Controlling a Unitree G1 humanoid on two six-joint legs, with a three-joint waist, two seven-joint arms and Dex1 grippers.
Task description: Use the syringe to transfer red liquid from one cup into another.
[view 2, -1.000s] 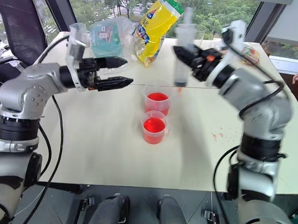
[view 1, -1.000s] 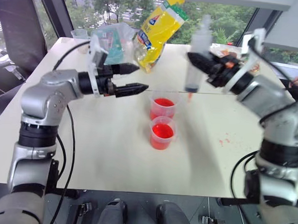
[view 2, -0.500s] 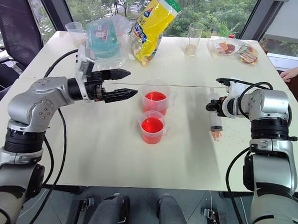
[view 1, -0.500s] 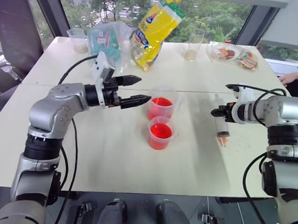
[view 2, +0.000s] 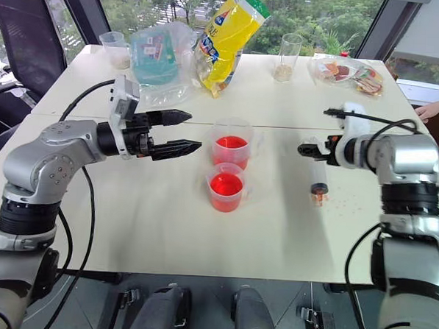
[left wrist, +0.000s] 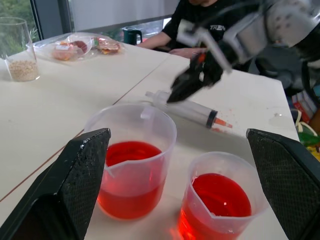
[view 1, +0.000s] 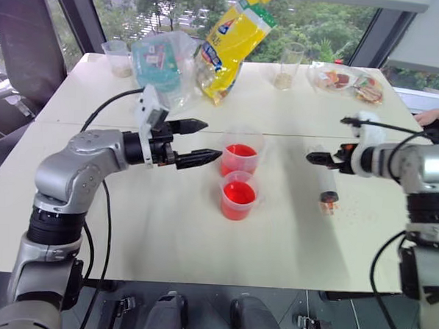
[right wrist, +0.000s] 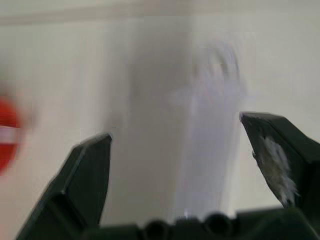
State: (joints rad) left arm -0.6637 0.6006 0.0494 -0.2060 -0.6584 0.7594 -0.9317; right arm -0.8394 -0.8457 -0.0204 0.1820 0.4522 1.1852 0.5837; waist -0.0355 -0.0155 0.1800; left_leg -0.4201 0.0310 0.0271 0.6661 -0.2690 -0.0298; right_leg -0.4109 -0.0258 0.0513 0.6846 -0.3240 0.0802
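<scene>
Syringe (left wrist: 186, 108) lies flat, seen from left wrist; right wrist blurs it.

surface (view 1: 157, 227): pale cream, small red droplet stains at right
cups (view 1: 239, 160): clear plastic, showing bright red-orange liquid (left wrist: 221, 194)
syringe (left wrist: 189, 109): clear barrel, dark seal, orange-red tip
left pincer (view 1: 199, 141): black fingers
right pincer (view 2: 306, 149): black
bag (view 1: 227, 43), far: yellow with blue, green top
</scene>
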